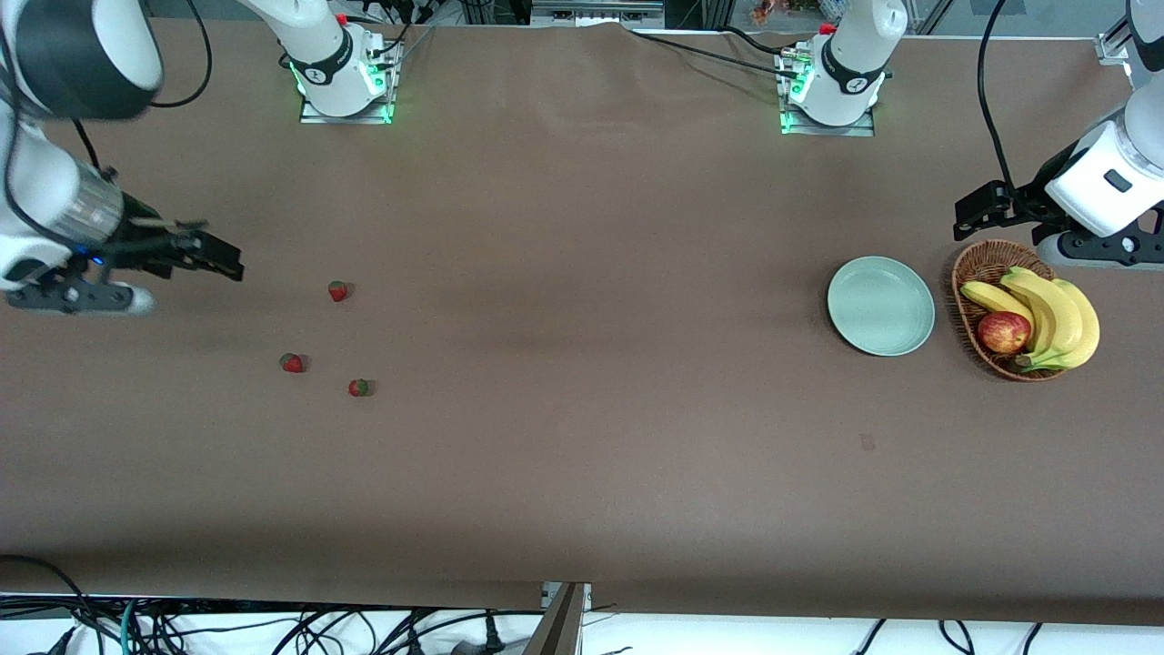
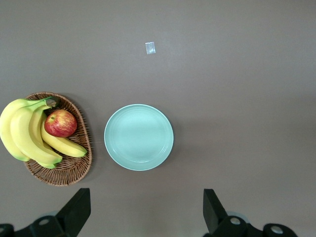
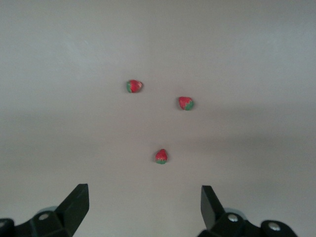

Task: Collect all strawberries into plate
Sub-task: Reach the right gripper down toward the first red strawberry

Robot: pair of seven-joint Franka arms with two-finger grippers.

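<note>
Three strawberries lie on the brown desk (image 1: 582, 455) toward the right arm's end, loosely grouped, none touching. One strawberry (image 1: 337, 290) is farthest from the front camera, a second strawberry (image 1: 291, 363) is nearer, and a third strawberry (image 1: 358, 387) is nearest.

The right hand (image 1: 214, 255) hangs in the air over bare desk just beside the group, fingers (image 3: 74, 205) spread wide, gripping nothing.

The plate (image 1: 880, 305), pale green with nothing on it, sits toward the left arm's end, well apart from the berries. Just beside it is a wicker basket (image 1: 982, 264) holding bananas (image 1: 1055, 314) and an apple (image 1: 1003, 332).

The left hand (image 1: 978, 214) hovers above the desk near the basket's rim, fingers (image 2: 76, 210) spread apart, holding nothing.
</note>
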